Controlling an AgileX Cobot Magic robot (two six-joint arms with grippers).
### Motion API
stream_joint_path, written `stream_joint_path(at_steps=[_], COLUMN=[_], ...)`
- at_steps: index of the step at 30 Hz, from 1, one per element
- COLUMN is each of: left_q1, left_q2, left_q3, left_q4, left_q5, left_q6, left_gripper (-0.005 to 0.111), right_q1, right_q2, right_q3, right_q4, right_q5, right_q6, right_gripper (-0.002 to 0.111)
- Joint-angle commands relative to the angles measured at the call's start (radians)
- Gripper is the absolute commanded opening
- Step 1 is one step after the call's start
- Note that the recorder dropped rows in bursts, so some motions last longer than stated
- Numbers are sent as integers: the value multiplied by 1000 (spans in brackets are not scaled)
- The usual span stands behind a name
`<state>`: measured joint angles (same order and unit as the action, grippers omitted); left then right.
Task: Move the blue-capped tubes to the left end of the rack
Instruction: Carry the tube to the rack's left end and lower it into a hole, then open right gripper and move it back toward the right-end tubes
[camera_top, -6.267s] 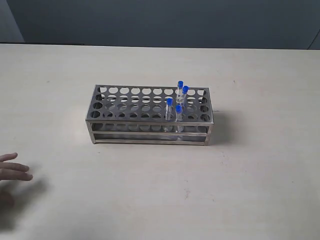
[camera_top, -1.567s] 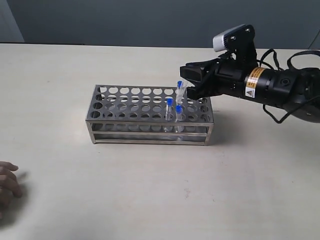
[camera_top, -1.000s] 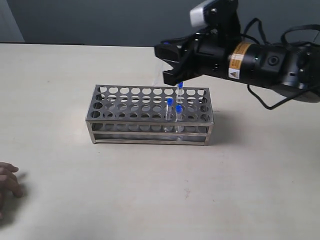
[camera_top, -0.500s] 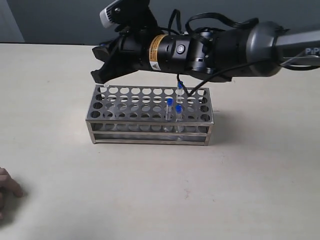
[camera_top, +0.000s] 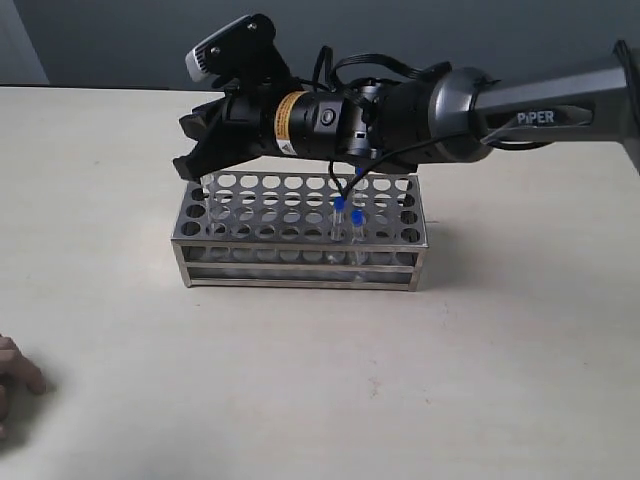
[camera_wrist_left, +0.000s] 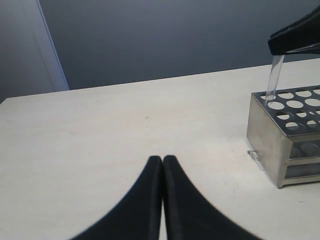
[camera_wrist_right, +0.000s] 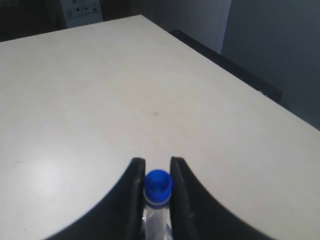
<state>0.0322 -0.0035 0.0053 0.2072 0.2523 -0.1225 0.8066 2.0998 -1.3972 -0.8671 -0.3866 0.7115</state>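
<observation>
The steel rack (camera_top: 300, 252) stands mid-table. My right gripper (camera_top: 197, 166) reaches across to its left end, shut on a blue-capped tube (camera_wrist_right: 158, 186); the black fingers (camera_wrist_right: 136, 172) pinch it just under the cap. The left wrist view shows that tube's clear body (camera_wrist_left: 274, 80) hanging upright, its tip at a corner hole of the rack (camera_wrist_left: 280, 145), below the right gripper (camera_wrist_left: 297, 37). Two more blue-capped tubes (camera_top: 339, 206) (camera_top: 356, 217) stand near the rack's right end, and a third (camera_top: 358, 171) peeks out under the arm. My left gripper (camera_wrist_left: 162, 159) is shut and empty, away from the rack.
A person's hand (camera_top: 10, 375) rests at the table's lower left edge. The right arm's body and cable (camera_top: 400, 110) hang over the back of the rack. Bare table (camera_wrist_left: 100, 130) lies between the left gripper and the rack.
The right gripper lifted one blue-capped tube from the rack's right end, carried it leftward, and now holds it lower over the left-end holes. The hand drew back slightly.
</observation>
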Motion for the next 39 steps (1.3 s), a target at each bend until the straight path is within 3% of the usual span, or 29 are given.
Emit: stream_joint_path(at_steps=[1, 13, 16, 19, 21, 25, 33, 39], left_q1=[-4, -4, -4, -4, -4, -4, -4, -4], left_q2=[3, 3, 3, 3, 3, 3, 3, 3], left_q3=[-5, -5, -5, -5, -5, -5, -5, -5], left_q4=[-5, -5, -5, -5, -5, -5, -5, -5], left_q5=[-6, -6, -6, -6, -6, -6, -6, -6], left_q6=[-1, -1, -1, -1, -1, -1, -1, -1], left_gripper=[1, 1, 1, 1, 1, 1, 1, 1], right_q1=[2, 4, 4, 4, 4, 4, -36, -144], right_q2=[33, 104, 107, 107, 107, 66, -143, -296], right_q3=[-40, -44, -44, -44, -44, -44, -31, 140], right_q4=[0, -8, -38, -85, -109, -99, -78, -38], right_q5=[-6, -8, -8, -8, -8, 36, 318, 218], right_q6=[-4, 71, 94, 137, 158, 162, 94, 91], right_gripper=[-1, 1, 16, 39, 46, 46, 46, 46])
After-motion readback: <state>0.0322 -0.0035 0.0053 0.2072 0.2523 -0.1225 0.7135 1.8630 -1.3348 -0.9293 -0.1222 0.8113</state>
